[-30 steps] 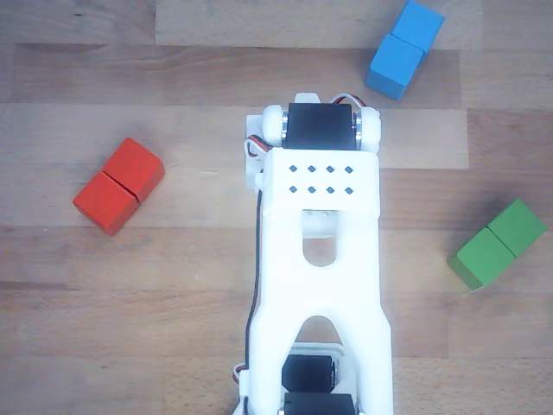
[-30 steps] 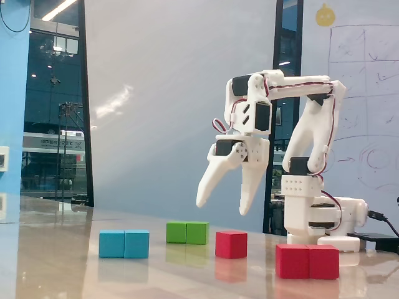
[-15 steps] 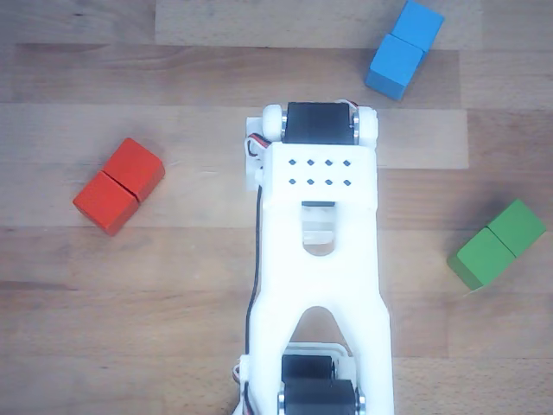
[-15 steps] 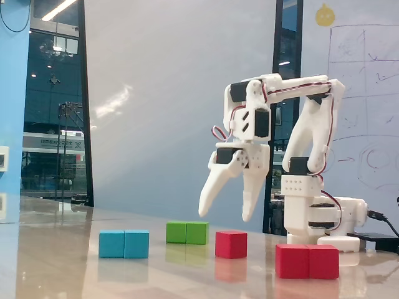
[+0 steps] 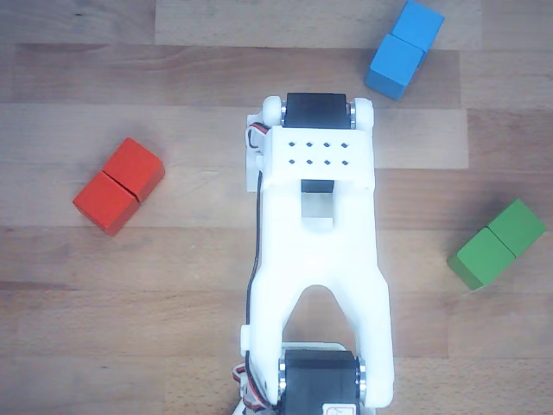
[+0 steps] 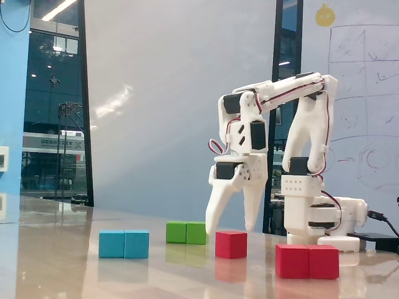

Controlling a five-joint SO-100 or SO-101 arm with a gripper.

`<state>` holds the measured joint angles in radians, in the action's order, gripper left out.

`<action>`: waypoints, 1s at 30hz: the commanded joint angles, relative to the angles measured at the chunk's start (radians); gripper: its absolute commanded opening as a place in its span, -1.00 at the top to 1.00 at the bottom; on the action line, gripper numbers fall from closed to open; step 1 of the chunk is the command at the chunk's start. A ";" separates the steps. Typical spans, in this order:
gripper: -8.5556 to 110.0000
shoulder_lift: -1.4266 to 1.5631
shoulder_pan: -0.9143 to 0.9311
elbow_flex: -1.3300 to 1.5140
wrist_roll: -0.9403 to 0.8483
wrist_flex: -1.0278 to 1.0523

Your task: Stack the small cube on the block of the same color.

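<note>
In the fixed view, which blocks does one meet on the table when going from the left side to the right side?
Blue double block → green double block → small red cube, under the open pincer → red double block.

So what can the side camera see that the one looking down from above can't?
Only the fixed view shows the small red cube, standing on the table just below the open pincer, which hangs above it without touching. It also shows the arm's base and the room behind. Only the other view, from above, shows how the blocks spread around the arm on the wooden table. Both show the red double block, the blue double block and the green double block.
</note>
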<state>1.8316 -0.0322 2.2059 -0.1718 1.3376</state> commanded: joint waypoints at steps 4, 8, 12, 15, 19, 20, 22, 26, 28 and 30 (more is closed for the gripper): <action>0.19 -0.041 0.011 -0.021 -0.040 -0.020; 0.19 -0.075 0.011 -0.026 -0.041 -0.028; 0.19 -0.107 0.014 -0.025 -0.041 -0.066; 0.19 -0.117 0.037 -0.025 -0.041 -0.080; 0.22 -0.118 0.066 -0.025 -0.043 -0.080; 0.25 -0.118 0.067 -0.025 -0.043 -0.080; 0.32 -0.118 0.069 -0.025 -0.043 -0.081; 0.48 -0.118 0.069 -0.026 -0.043 -0.083; 0.54 -0.118 0.067 -0.026 -0.043 -0.094; 0.60 -0.118 0.069 -0.025 -0.044 -0.117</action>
<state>1.7073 0.0291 2.2059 -0.2086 1.2517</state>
